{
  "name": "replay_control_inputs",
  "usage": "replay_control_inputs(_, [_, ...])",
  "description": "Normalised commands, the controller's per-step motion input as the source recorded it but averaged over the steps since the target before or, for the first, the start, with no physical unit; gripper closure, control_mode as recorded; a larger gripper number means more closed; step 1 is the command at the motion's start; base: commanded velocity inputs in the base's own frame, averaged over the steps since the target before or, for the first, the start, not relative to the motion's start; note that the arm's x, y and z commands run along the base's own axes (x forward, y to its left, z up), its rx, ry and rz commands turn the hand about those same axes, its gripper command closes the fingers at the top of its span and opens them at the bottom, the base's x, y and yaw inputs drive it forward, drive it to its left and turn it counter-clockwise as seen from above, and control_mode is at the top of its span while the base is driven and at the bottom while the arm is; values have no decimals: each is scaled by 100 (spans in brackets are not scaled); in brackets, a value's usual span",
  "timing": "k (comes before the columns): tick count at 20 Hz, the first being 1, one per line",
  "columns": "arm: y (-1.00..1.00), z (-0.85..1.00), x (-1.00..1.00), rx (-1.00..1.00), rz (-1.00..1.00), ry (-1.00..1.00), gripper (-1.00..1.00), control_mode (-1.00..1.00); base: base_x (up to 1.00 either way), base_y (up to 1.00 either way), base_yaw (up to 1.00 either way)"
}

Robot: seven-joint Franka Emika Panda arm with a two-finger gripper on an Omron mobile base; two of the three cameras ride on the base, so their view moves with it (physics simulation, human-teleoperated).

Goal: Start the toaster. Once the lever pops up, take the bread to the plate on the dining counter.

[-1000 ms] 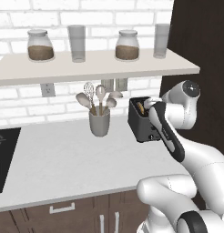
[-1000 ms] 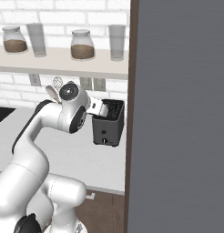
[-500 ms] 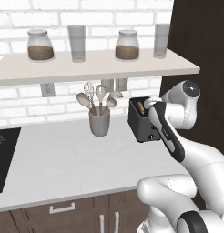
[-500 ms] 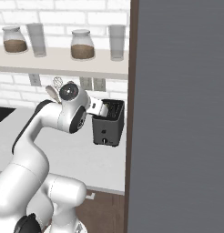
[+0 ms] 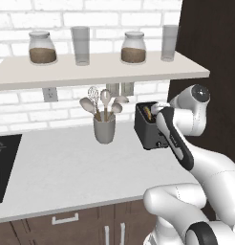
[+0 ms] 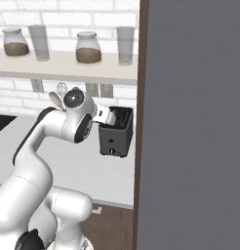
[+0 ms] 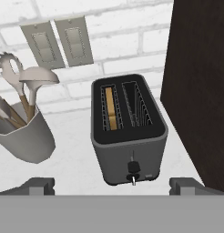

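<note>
Toaster [image 5: 149,127] sits on the white worktop [image 5: 67,167] just ahead of the hand [image 5: 160,111] in the left base view, with one grey utensil cup [image 5: 104,129] off to the hand's left. Above it, the shelf [image 5: 100,67] carries two jars and two glasses.

From the right base view the toaster [image 6: 115,133] stands just beyond the hand [image 6: 106,116], close against a tall dark panel [image 6: 190,122] on the hand's right.

Looking down along the hand, its two finger tips [image 7: 38,185] stand wide apart, released and holding nothing. The toaster [image 7: 128,132] lies right between and ahead of them, its lever [image 7: 132,168] low on the near face. One slice of bread [image 7: 111,109] stands in the left of the two slots; the other is empty. Two wall plates [image 7: 57,42] sit on the brick behind. I'd judge the lever stiff enough to want a firm downward push. The toast looks light, rigid and crumbly, best pinched gently by its top edge.
</note>
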Motion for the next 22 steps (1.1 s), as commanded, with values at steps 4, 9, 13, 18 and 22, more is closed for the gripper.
replay_control_inputs(4, [0,0,0,0,0,0,-100,-100,0,0,0])
replay_control_inputs(9, [0,0,0,0,0,0,-100,-100,0,0,0])
replay_control_inputs(13, [0,0,0,0,0,0,-100,-100,0,0,0])
replay_control_inputs(18, [0,0,0,0,0,0,-100,-100,0,0,0])
replay_control_inputs(22, [0,0,0,0,0,0,-100,-100,0,0,0])
